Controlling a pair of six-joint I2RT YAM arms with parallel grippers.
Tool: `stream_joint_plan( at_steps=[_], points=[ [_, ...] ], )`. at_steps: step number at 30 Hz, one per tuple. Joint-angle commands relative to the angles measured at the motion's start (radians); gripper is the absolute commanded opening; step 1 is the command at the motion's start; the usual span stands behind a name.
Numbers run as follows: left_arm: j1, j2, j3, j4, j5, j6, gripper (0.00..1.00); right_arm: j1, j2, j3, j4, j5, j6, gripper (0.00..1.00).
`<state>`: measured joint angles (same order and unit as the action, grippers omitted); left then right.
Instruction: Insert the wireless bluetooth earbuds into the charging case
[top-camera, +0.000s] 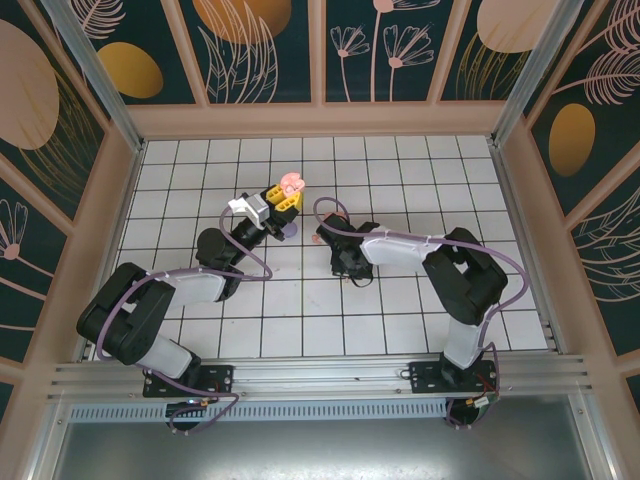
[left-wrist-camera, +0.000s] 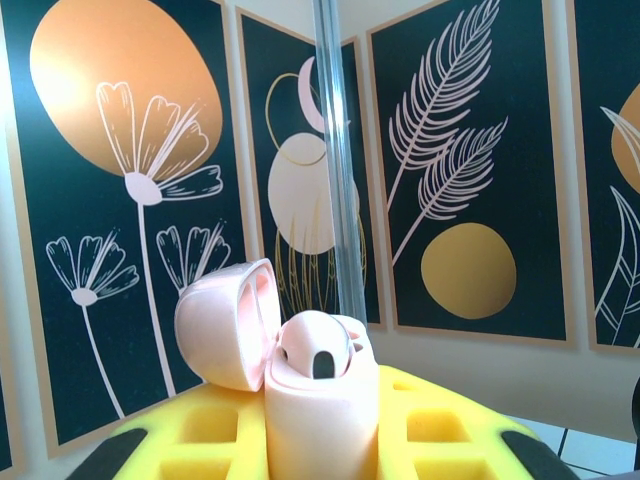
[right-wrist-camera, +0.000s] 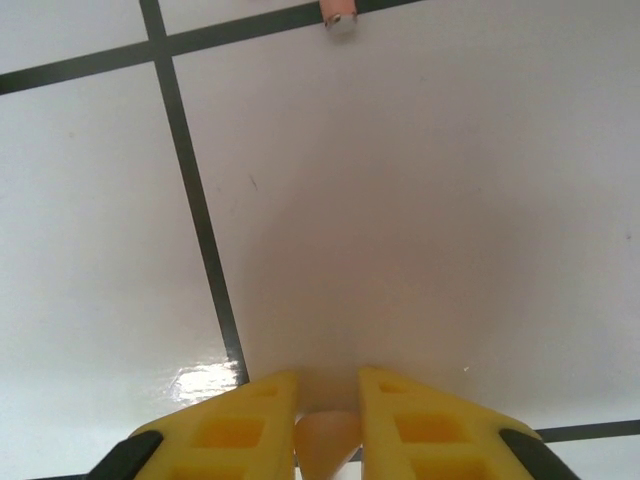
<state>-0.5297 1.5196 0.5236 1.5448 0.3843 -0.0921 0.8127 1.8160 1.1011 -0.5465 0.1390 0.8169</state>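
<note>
Nearest to us, the right gripper (right-wrist-camera: 328, 378) is pointing down at the white tiled floor (right-wrist-camera: 430, 200). Its two yellow fingers are still closing on a small salmon-pink earbud (right-wrist-camera: 326, 440) at their tips, so we wouldn't call that a grasp yet. Just ahead on the same tile, right by a dark grout line, we see a second earbud (right-wrist-camera: 338, 14), pink with a pale tip, lying loose and well apart from the fingers.

Further out, the left gripper (top-camera: 285, 195) is raised off the floor and clamped tight around the pink charging case (left-wrist-camera: 318, 430). The case stands upright between the yellow pads. Its lid (left-wrist-camera: 225, 325) is flipped open to the left, and one seated earbud (left-wrist-camera: 312, 345) sits in the case's opening.

Our count: two grippers, only one gripping something, one case, and three earbuds we can actually make out.
</note>
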Motion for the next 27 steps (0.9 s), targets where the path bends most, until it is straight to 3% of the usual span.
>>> stream_joint_plan(
  at_steps=[1, 17, 27],
  points=[
    [-0.002, 0.004, 0.026, 0.043, 0.016, -0.023, 0.0, 0.018, -0.017, -0.028, -0.017, -0.029, -0.001, 0.18],
    [-0.003, -0.009, 0.054, -0.002, 0.044, -0.025, 0.0, -0.013, -0.248, 0.036, -0.068, 0.087, -0.021, 0.16],
    [-0.003, -0.016, 0.08, -0.057, 0.111, 0.01, 0.0, -0.051, -0.413, 0.203, -0.073, 0.18, -0.14, 0.16]
  ],
)
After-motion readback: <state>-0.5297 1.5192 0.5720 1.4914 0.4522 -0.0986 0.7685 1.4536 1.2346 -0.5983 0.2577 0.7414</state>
